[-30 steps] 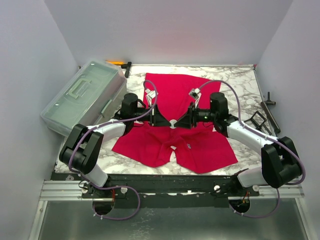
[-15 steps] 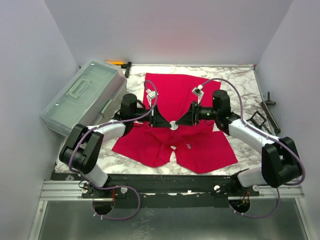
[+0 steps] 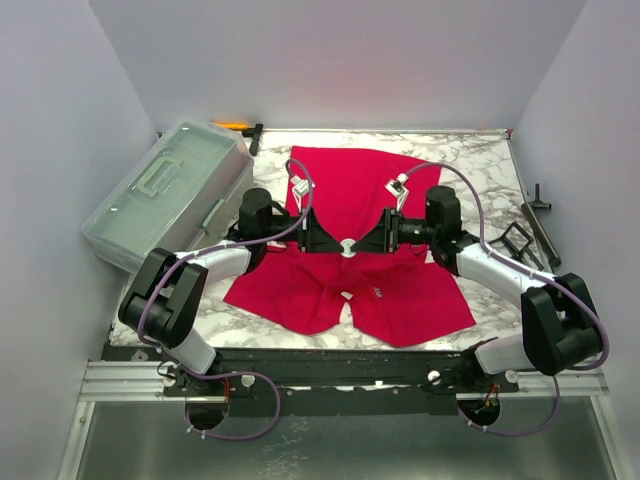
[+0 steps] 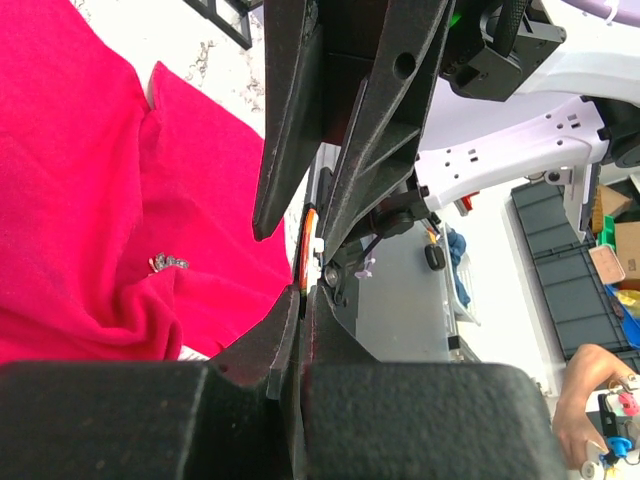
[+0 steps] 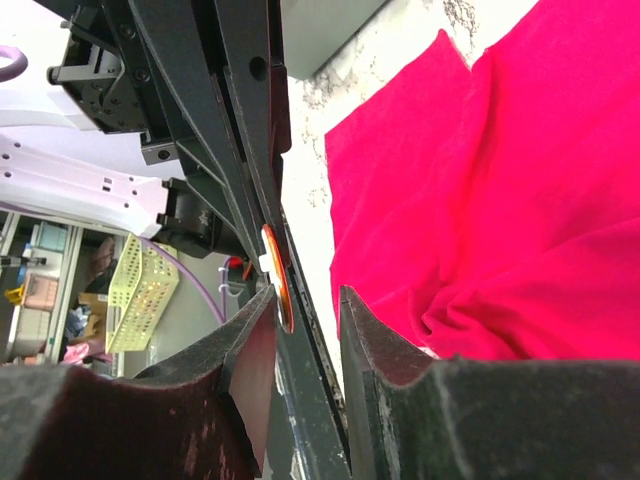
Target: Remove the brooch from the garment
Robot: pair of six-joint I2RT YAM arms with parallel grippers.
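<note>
red t-shirt [image 3: 350, 180] is lying spread on the marble desk [image 3: 470, 160], cloth bunching toward the middle where the two arms are meeting. left gripper [image 3: 335, 246] and right gripper [image 3: 358, 246] are facing each other tip to tip well above that bunch.

brooch [image 4: 307, 250]: reading as a round disc with an orange rim, showing edge-on. it is sitting between the two sets of tips, raised off the flat of the shirt. left jaws are clenched on it, the rim sticking out past their tips. right jaws are standing parted and straddling the disc, one tip close beside it, the other showing a gap. they are not clamping it, as far as the right wrist view shows.

no cloth is hanging from the disc. a small silvery piece [image 4: 168, 262] is lying on the shirt apart from the disc, too small to name.

step in hand, by my reading: getting a second grip on the brooch so it can be passed from left to right. next move is calling for the right jaws closing squarely on the rim, then the left jaws letting go. a skewed pinch is risking the disc slipping out edgewise.
</note>
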